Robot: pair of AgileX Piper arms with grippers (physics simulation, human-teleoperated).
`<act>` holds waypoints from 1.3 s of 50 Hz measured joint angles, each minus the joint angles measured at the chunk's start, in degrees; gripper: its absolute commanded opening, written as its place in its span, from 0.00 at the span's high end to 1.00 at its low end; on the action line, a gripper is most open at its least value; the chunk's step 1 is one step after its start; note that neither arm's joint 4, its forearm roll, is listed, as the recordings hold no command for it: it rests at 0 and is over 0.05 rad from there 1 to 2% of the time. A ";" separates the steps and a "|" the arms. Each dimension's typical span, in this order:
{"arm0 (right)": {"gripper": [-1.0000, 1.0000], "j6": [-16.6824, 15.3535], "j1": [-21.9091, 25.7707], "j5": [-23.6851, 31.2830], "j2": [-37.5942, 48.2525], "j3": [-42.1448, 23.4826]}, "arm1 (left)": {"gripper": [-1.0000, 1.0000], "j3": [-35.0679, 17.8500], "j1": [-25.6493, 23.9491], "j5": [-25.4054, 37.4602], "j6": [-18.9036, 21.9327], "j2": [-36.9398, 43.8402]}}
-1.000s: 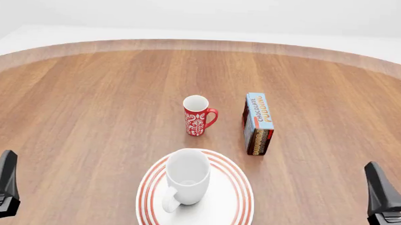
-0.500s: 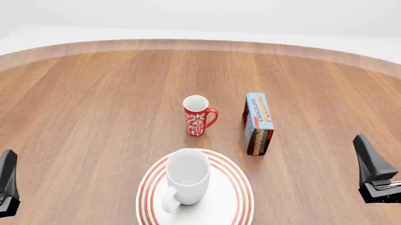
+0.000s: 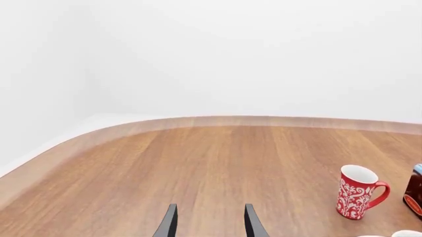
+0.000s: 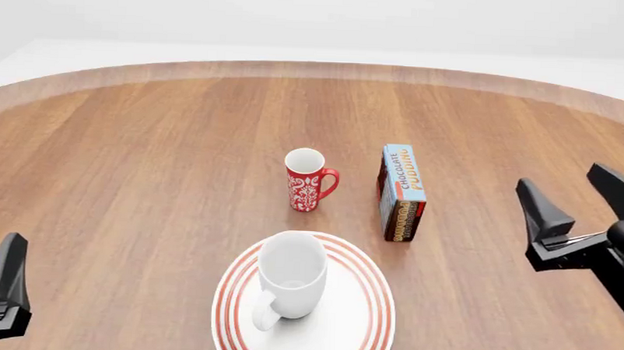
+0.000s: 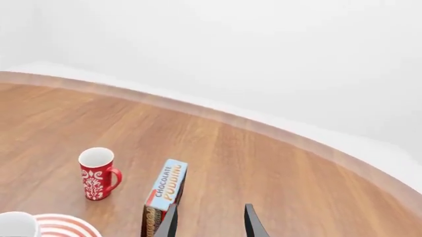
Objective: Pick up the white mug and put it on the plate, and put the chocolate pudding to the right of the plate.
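The white mug (image 4: 290, 277) stands upright on the red-ringed plate (image 4: 375, 302) at the near middle, handle toward me. The chocolate pudding (image 4: 403, 192) carton stands behind the plate's right side, light-blue face up. My right gripper (image 4: 573, 201) hovers open to the right of the carton, apart from it, nothing between its fingers. In the right wrist view, the right gripper (image 5: 209, 224) has the pudding (image 5: 165, 195) just off one finger. My left gripper (image 3: 209, 222) is open and empty at the near left; one finger (image 4: 7, 277) shows in the front view.
A slim red mug (image 4: 308, 179) with a white pattern stands upright behind the plate, left of the carton, handle toward the carton. It also shows in both wrist views, red mug (image 5: 98, 173) and red mug (image 3: 358, 191). The round wooden table's far edge (image 4: 316, 66) curves across the back.
My right gripper has risen from the near right corner and moved forward and left toward the pudding, with its second finger coming into view. The left gripper, mugs, plate and carton stayed put.
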 measured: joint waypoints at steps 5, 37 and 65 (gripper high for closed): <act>0.00 -0.42 0.70 -1.29 3.16 -1.12 | 0.00 0.04 -0.04 -0.05 0.08 0.00; 0.00 -2.30 3.90 -3.82 18.56 -10.07 | 0.00 0.13 -0.18 -0.10 0.18 0.00; 0.00 -0.82 5.40 -1.48 25.76 -16.94 | 0.00 0.15 -0.30 -0.16 0.15 0.00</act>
